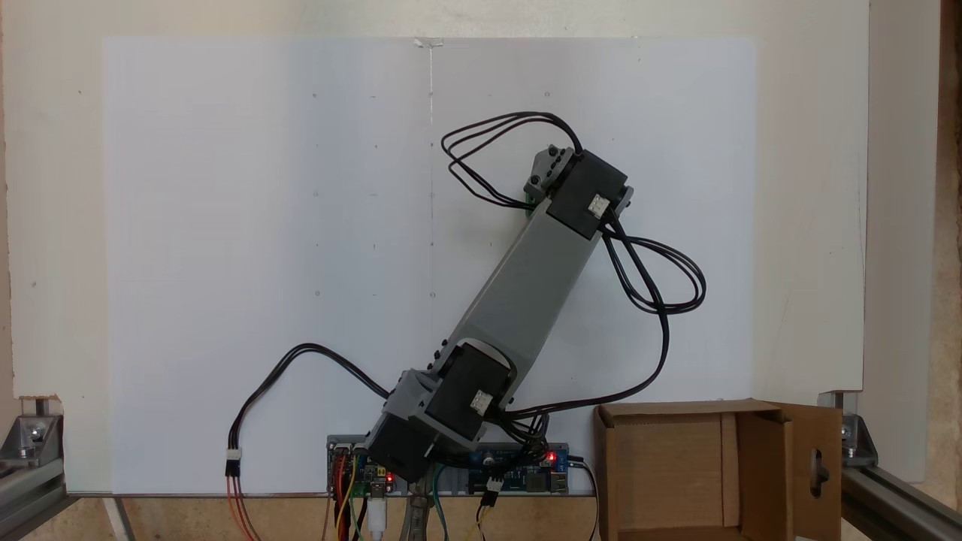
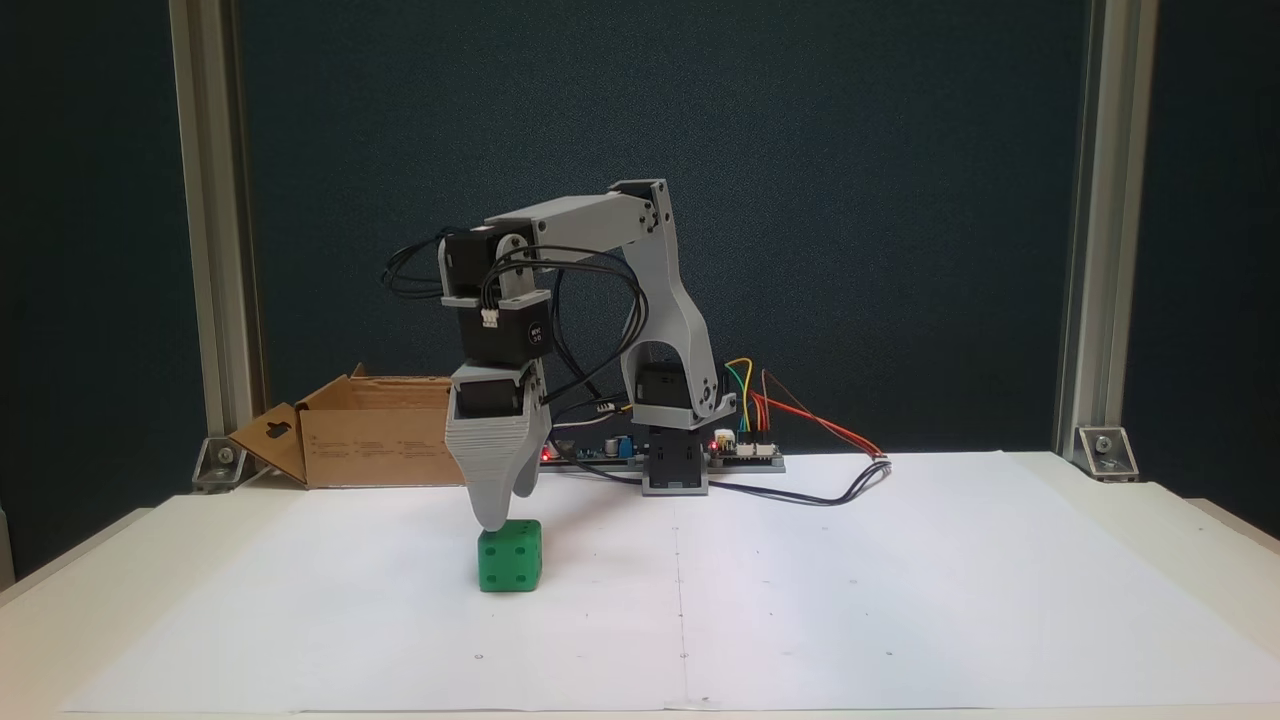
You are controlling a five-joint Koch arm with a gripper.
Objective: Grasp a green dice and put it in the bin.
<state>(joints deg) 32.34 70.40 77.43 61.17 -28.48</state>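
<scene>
Hovering with tips at the green dice's [image 2: 510,555] top, the gripper [image 2: 497,512] has jaws that are part open. Dice sits on the tabletop [image 2: 900,600], mid-sheet; lift and carry to the bin [image 2: 385,440] remain.

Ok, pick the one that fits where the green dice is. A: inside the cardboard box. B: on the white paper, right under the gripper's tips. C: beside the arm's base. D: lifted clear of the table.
B: in a fixed view the green dice sits on the white paper with the gripper directly above it, away from the bin.
</scene>
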